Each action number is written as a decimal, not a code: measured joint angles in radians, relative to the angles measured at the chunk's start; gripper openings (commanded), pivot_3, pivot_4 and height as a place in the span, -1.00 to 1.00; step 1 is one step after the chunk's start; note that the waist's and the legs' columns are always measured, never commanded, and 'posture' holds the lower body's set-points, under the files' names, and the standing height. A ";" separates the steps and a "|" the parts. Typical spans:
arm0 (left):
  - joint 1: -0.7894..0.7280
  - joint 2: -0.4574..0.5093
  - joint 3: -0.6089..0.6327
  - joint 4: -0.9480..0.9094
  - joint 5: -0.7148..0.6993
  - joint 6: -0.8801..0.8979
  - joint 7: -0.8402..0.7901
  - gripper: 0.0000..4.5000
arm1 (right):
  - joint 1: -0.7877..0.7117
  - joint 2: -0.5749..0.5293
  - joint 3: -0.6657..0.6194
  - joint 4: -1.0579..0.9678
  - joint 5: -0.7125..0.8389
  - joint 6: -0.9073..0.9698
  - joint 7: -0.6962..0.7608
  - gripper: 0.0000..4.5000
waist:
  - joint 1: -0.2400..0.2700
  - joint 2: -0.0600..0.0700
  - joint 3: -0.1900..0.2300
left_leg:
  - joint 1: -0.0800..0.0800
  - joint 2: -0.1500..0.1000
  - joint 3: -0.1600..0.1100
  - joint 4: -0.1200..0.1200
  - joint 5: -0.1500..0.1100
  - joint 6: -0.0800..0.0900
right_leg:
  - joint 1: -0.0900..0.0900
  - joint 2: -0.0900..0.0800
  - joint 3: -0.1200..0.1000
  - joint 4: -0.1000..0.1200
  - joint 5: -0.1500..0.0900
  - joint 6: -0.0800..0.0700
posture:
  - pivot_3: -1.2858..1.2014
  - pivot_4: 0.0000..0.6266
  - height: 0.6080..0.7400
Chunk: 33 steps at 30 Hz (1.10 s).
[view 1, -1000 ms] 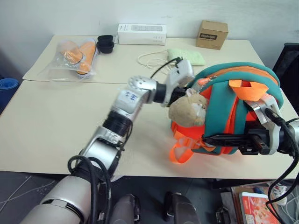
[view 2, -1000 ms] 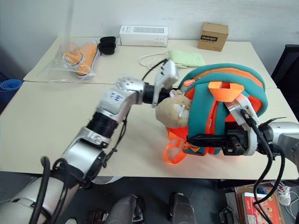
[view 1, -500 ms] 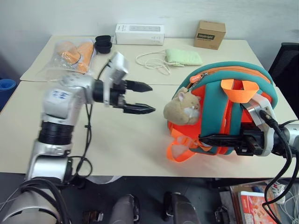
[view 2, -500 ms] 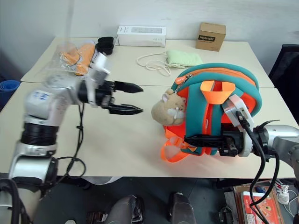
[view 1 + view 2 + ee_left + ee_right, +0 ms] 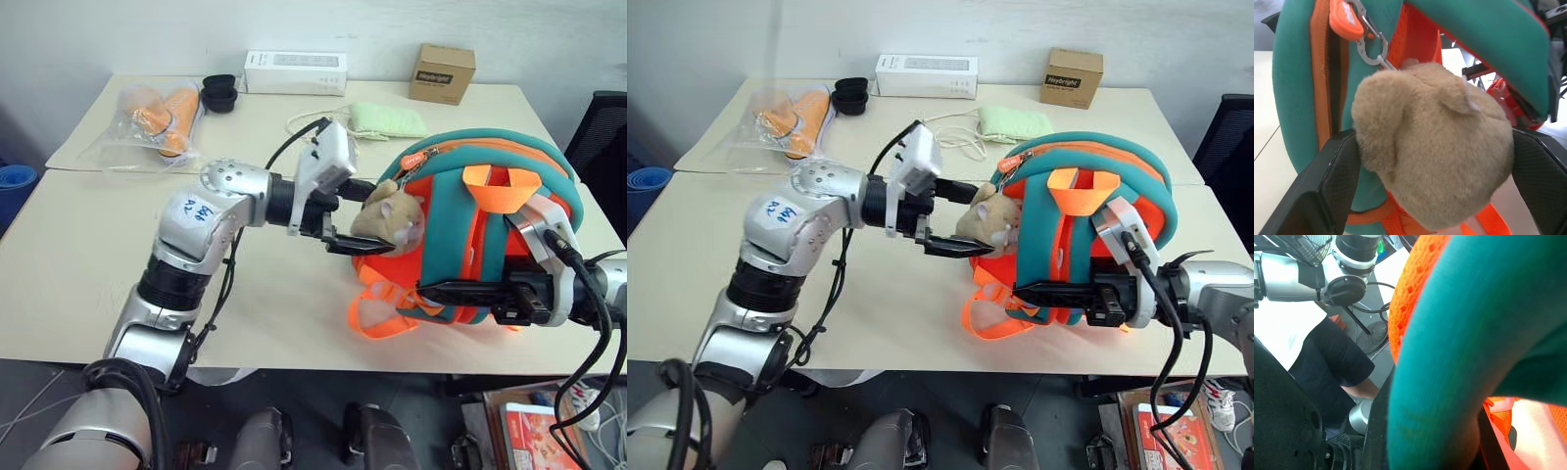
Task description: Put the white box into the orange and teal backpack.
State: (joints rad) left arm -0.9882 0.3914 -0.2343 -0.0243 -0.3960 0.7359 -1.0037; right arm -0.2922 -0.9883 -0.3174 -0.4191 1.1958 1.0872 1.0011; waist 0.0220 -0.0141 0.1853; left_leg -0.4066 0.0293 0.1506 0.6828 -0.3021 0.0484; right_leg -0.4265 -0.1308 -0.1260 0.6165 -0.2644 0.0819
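Orange and teal fabric backpack point(image 5: 509, 162) stands upright on the near right part of the pale table point(image 5: 78, 264), close to the front edge. The white box is at the back edge of the table. It's not inside the pack yet, and the orange zip line looks closed or nearly so from the head cams.

Risks, as I judge them:
- The tan plush animal point(image 5: 390, 215) hanging off the pack sits right btwn the L fingers. If I close now I'd grab the toy, not the orange zip tab point(image 5: 415, 162) above it. A pull would then load the small metal clip point(image 5: 1371, 49) and drag or tip the pack.
- The R side only has a strap, not the body, so a hard tug from the L could swing the pack round or slide it off the front edge.

Left gripper point(image 5: 361, 215): arm reaches across the table toward the pack, roughly level. Jaws are spread wide, one finger over the plush and one under it. In the wrist cam the pads point(image 5: 1327, 186) flank it, touching or v. nearly so. Nothing is pinched.

Right gripper point(image 5: 431, 290): low at the pack's near side, pointing inward, pressed together on a teal strap of the pack.
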 measured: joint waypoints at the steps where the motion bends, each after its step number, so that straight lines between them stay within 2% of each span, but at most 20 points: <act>1: 0.000 -0.004 0.000 0.002 0.001 -0.001 0.006 0.72 | 0.002 0.000 -0.001 -0.001 0.000 0.000 -0.005 -1.00 | 0.001 0.000 0.000 | 0.000 0.000 0.000 0.000 0.000 0.000 | 0.000 0.000 0.000 0.000 0.000 0.000 | 0.03 -0.52 1.00; 8: 0.012 0.025 0.004 0.003 -0.003 -0.005 -0.017 -0.20 | 0.041 0.015 -0.005 -0.010 0.001 -0.019 -0.025 -1.00 | 0.002 0.000 0.000 | 0.000 0.000 0.000 0.000 0.000 0.000 | 0.000 -0.001 0.000 0.000 0.000 0.000 | 0.03 -0.52 1.00; 12: 0.012 0.043 0.026 0.003 -0.021 0.002 -0.029 -0.57 | 0.047 0.015 -0.005 -0.010 -0.001 -0.032 -0.032 -1.00 | 0.002 0.000 0.000 | 0.000 0.000 0.000 0.000 0.000 0.000 | 0.000 -0.001 0.000 0.000 0.000 0.000 | 0.03 -0.52 1.00; 16: 0.002 0.075 0.061 0.029 -0.053 0.028 -0.048 -0.63 | 0.068 0.015 -0.005 -0.006 -0.015 -0.045 -0.029 -1.00 | 0.000 0.000 0.000 | 0.000 0.000 0.000 0.000 0.000 0.000 | 0.000 0.000 0.000 0.000 0.000 0.000 | 0.03 -0.52 1.00; 24: -0.088 0.270 0.074 0.264 0.020 -0.100 -0.172 -0.63 | 0.128 0.004 -0.057 0.017 -0.039 -0.068 0.003 -1.00 | 0.000 0.000 0.000 | 0.000 0.000 0.001 0.000 0.000 0.000 | -0.001 0.001 -0.007 0.000 0.000 0.000 | 0.03 -0.52 1.00; 28: -0.038 0.261 0.009 0.308 0.119 -0.265 -0.194 -0.63 | 0.156 0.004 -0.056 0.013 -0.070 -0.099 0.013 -1.00 | 0.005 0.000 0.000 | 0.000 -0.001 0.001 0.000 -0.001 0.001 | 0.000 0.000 -0.006 0.000 0.000 0.000 | 0.03 -0.52 1.00; 33: 0.054 0.184 -0.133 0.448 0.327 -0.537 -0.110 -0.63 | 0.165 0.010 -0.052 0.012 -0.079 -0.109 0.012 -1.00 | 0.004 -0.001 0.000 | -0.001 -0.001 0.000 0.000 0.000 0.001 | -0.001 -0.001 -0.005 0.000 0.000 0.000 | 0.03 -0.52 1.00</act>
State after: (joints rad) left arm -0.9338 0.5751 -0.3676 0.4237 -0.0688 0.1990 -1.1132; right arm -0.1276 -0.9779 -0.3690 -0.4070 1.1163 0.9781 1.0134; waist 0.0258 -0.0147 0.1856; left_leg -0.4072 0.0287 0.1510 0.6829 -0.3025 0.0494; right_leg -0.4275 -0.1322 -0.1312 0.6165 -0.2645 0.0817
